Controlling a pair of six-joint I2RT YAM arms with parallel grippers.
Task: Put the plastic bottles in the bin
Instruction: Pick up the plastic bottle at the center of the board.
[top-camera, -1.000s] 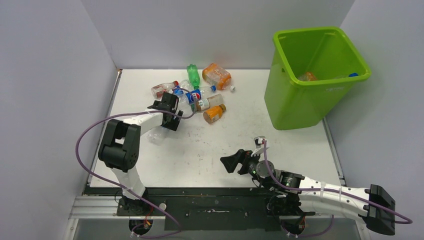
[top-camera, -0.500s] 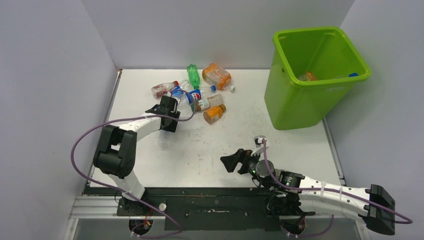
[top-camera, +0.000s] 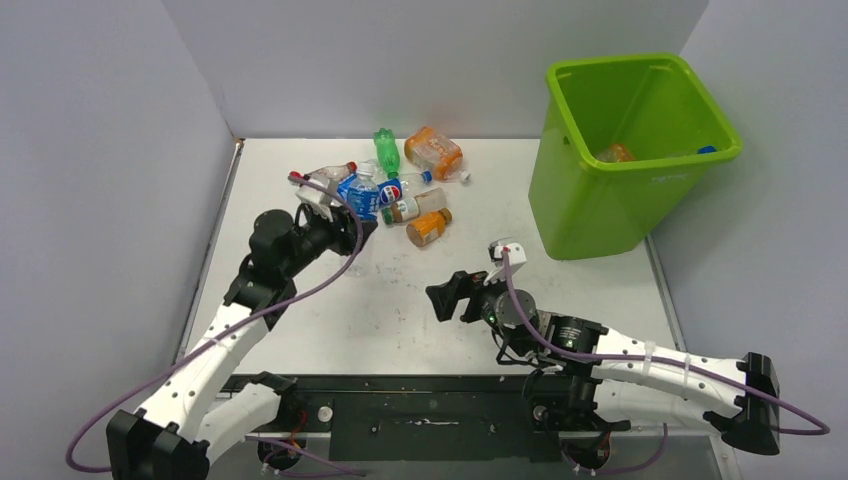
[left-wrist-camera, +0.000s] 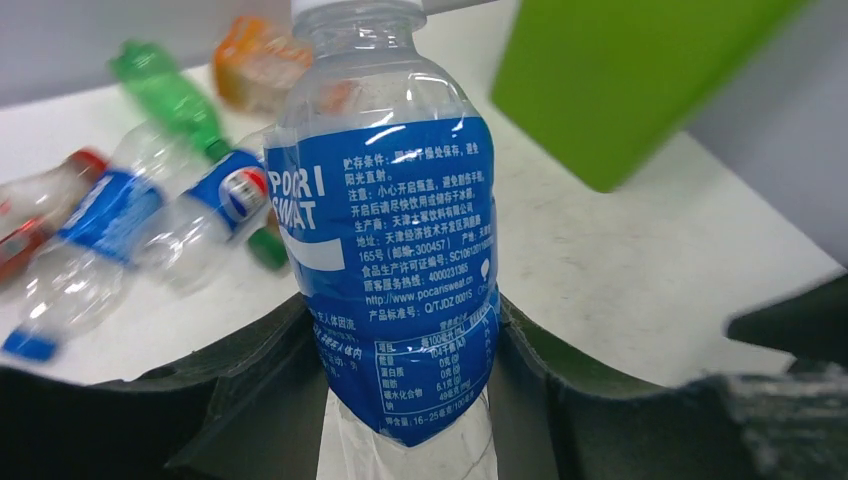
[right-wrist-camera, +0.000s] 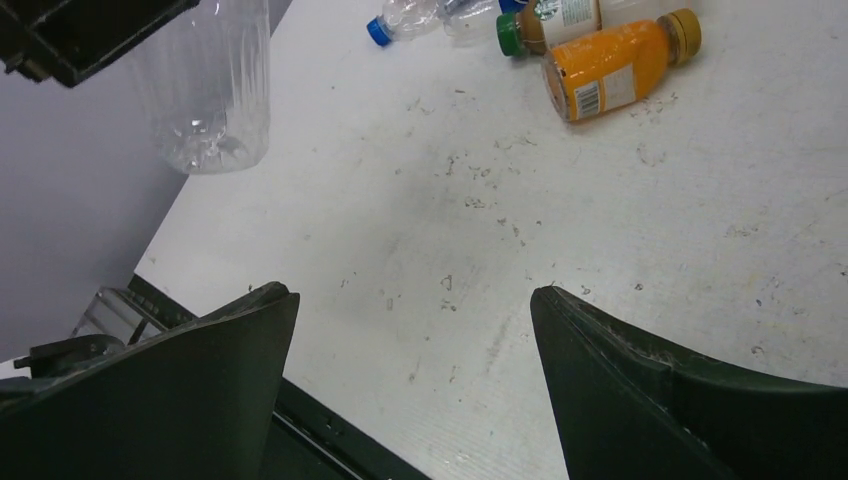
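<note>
Presently the left gripper (left-wrist-camera: 405, 340) is clamped on a Pocari Sweat bottle (left-wrist-camera: 385, 230), one finger pressed into each side of its blue label. The bottle is clear, is held upright with its cap uppermost, and its ribbed base hangs in the air above the white table (top-camera: 400, 315). It is at the near-left edge of the remaining bottles, well apart from the lime-green bin (top-camera: 590, 205) at the far right corner.

Just behind it lie a Pepsi bottle (top-camera: 392, 190), a green bottle (top-camera: 386, 150), a crushed orange-tinted bottle (top-camera: 433, 152) and a small orange juice bottle (top-camera: 428, 228).

The right gripper (right-wrist-camera: 415, 300) is well above bare table at centre, jaws wide apart and holding nothing.

Inside the bin, an orange item (top-camera: 615, 153) and a blue cap (top-camera: 707, 150) show against the far wall.
</note>
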